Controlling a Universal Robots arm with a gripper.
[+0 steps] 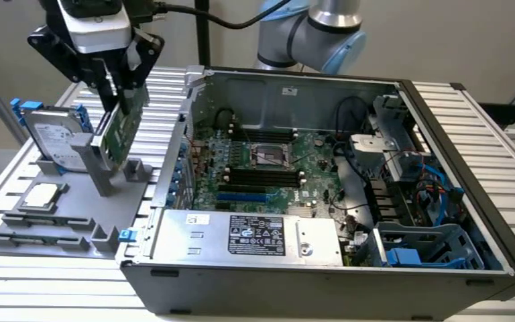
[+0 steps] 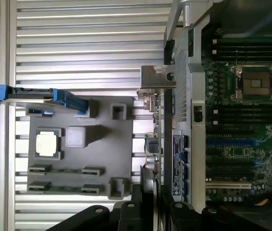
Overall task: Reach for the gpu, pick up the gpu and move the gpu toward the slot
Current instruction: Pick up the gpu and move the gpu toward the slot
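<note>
GPU card (image 1: 119, 127) hangs edge-on, pinched by your gripper (image 1: 121, 94) — light, stiff, fragile; hold the board's bare edges.

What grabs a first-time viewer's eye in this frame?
The open computer case with its green motherboard dominates the exterior view's right. At the exterior view's left, the pincer holds the gpu on edge above the grey fixture tray, beside the blue-tabbed hard drive.
</note>
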